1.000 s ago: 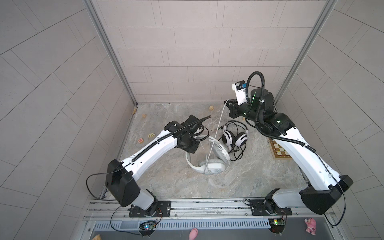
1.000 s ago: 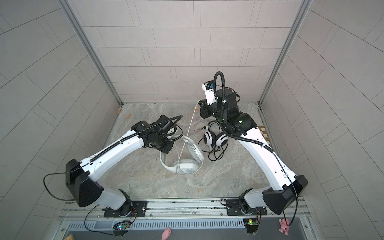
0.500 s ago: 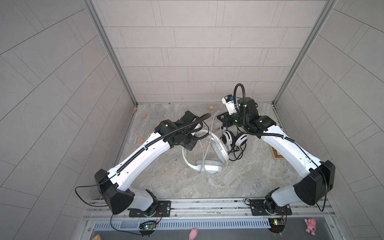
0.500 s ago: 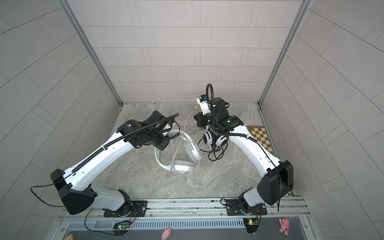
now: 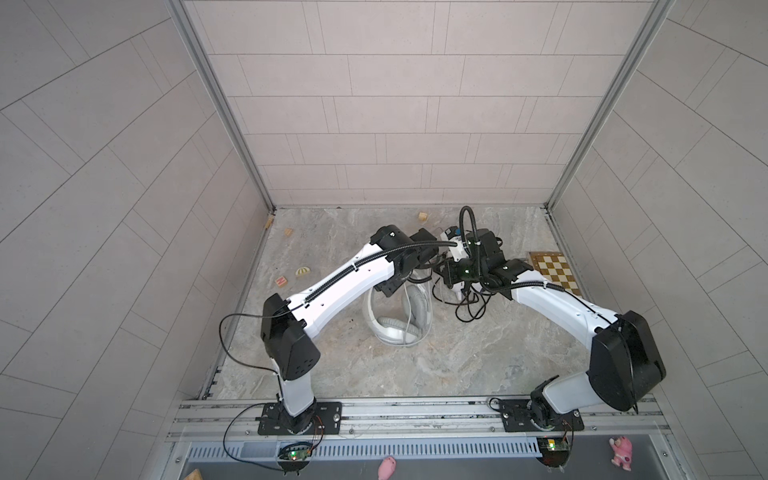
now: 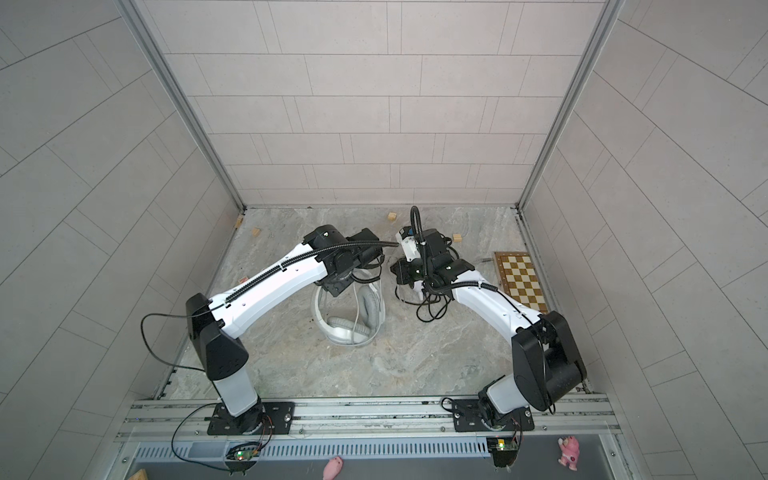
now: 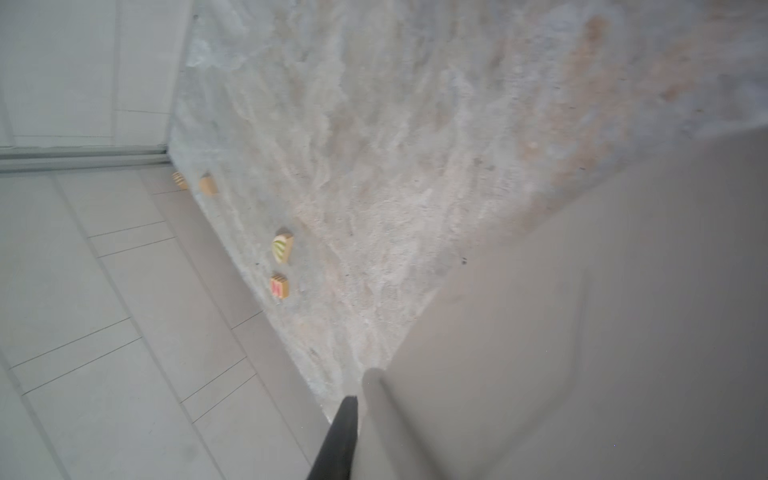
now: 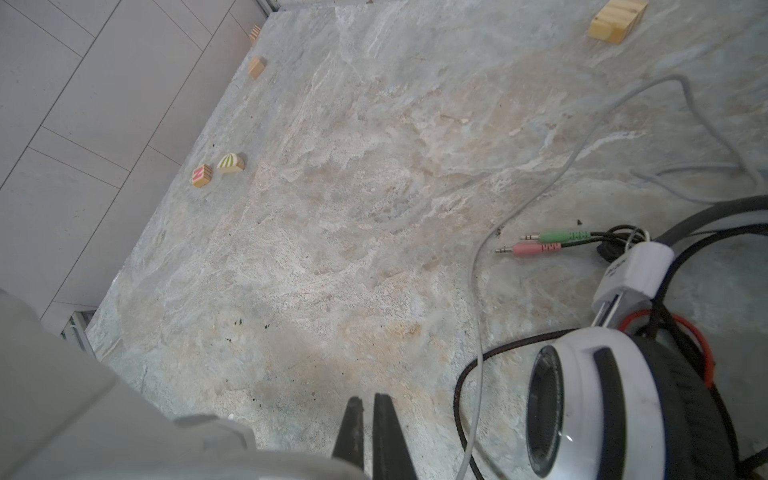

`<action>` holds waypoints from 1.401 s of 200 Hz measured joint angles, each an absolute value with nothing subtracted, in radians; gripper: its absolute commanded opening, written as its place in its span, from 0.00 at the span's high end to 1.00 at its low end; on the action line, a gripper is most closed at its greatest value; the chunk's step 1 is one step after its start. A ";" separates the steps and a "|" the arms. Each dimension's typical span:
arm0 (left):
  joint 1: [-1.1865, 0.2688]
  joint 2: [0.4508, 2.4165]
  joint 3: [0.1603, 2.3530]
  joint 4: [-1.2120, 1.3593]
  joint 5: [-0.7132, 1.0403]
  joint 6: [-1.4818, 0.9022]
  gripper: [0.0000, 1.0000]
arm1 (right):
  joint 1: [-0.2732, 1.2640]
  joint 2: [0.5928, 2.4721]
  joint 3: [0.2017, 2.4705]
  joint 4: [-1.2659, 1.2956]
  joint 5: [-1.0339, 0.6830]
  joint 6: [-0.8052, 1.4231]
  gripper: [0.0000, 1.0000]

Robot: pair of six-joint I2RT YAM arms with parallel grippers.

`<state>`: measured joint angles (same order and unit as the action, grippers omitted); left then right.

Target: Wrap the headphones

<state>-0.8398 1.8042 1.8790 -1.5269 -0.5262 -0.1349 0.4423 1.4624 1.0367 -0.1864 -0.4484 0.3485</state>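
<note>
- Two headsets are in view, and neither looks wrapped, so you are early in the task.
- In both top views the white headset (image 5: 399, 332) is held above the tabletop near the middle, in your left claw. The black-and-white headset (image 8: 602, 395) is just beside it, under your right arm, with its black cable (image 5: 469, 313) in a loose heap.
- I judge that the step in hand is the white headset's cable: the grey cable (image 8: 540, 186) lies slack on the tabletop in long curves, and I can see no tidy turns.
- Your right claw (image 8: 367, 401) has its fingers together and nothing between them. It hangs low, near the grey cable but apart from it.
- Your left claw (image 5: 392, 286) holds the far part of the white headset. The left wrist view shows only one finger (image 7: 338, 436) beside a pale blurred surface.
- For the next move, I think you must spread the right claw, close it on the grey cable, and lead it around the band while the left claw steadies the headset.
- Catch only the grey cable: the black one lies very close.
</note>
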 measured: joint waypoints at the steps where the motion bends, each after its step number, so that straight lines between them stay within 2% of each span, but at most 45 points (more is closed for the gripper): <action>1: -0.841 1.805 1.883 -1.528 -0.531 -0.135 0.82 | 0.442 1.462 1.036 -0.186 -0.448 0.349 1.00; 18: -0.849 1.802 1.914 -1.536 -0.580 -0.146 0.81 | 0.442 1.461 1.035 -0.178 -0.450 0.349 1.00; 28: -0.864 1.791 1.913 -1.529 -0.589 -0.142 0.75 | 0.442 1.458 1.036 -0.173 -0.454 0.349 1.00; 41: -0.880 1.759 1.876 -1.484 -0.571 -0.130 0.70 | 0.442 1.451 1.036 -0.165 -0.463 0.352 1.00; 65: -0.894 1.674 1.753 -1.398 -0.566 -0.121 0.71 | 0.443 1.405 1.029 -0.165 -0.467 0.357 1.00; 85: -0.848 1.625 1.708 -1.365 -0.553 -0.131 0.71 | 0.444 1.314 1.009 -0.179 -0.462 0.355 1.00; 129: -0.614 1.411 1.608 -1.187 -0.290 -0.150 0.68 | 0.444 1.229 1.007 -0.195 -0.444 0.339 1.00; 171: -0.595 1.327 1.621 -1.122 -0.086 -0.149 0.69 | 0.444 1.320 1.007 -0.204 -0.435 0.334 1.00; 193: -0.585 1.329 1.623 -1.122 -0.061 -0.150 0.70 | 0.444 1.340 1.007 -0.219 -0.410 0.330 1.00; 210: -0.557 1.327 1.623 -1.131 -0.080 -0.156 0.73 | 0.444 1.340 1.007 -0.241 -0.379 0.319 0.86; 222: -0.528 1.320 1.623 -1.133 -0.088 -0.167 0.78 | 0.445 1.340 1.007 -0.265 -0.352 0.314 0.75; 228: -0.509 1.314 1.623 -1.133 -0.098 -0.173 0.82 | 0.445 1.340 1.006 -0.279 -0.336 0.309 0.65; 236: -0.483 1.304 1.625 -1.134 -0.103 -0.181 0.85 | 0.445 1.340 1.005 -0.293 -0.314 0.297 0.56; 249: -0.436 1.279 1.633 -1.133 -0.109 -0.194 0.89 | 0.445 1.332 0.987 -0.305 -0.274 0.283 0.49; 280: -0.344 1.226 1.713 -1.122 -0.130 -0.228 0.95 | 0.439 1.260 0.917 -0.367 -0.205 0.268 0.41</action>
<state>-0.3435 1.2263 1.7126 -1.1217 -0.1299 -0.2279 0.4389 1.2602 0.9169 -0.3668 -0.2054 0.2680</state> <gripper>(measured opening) 0.145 0.553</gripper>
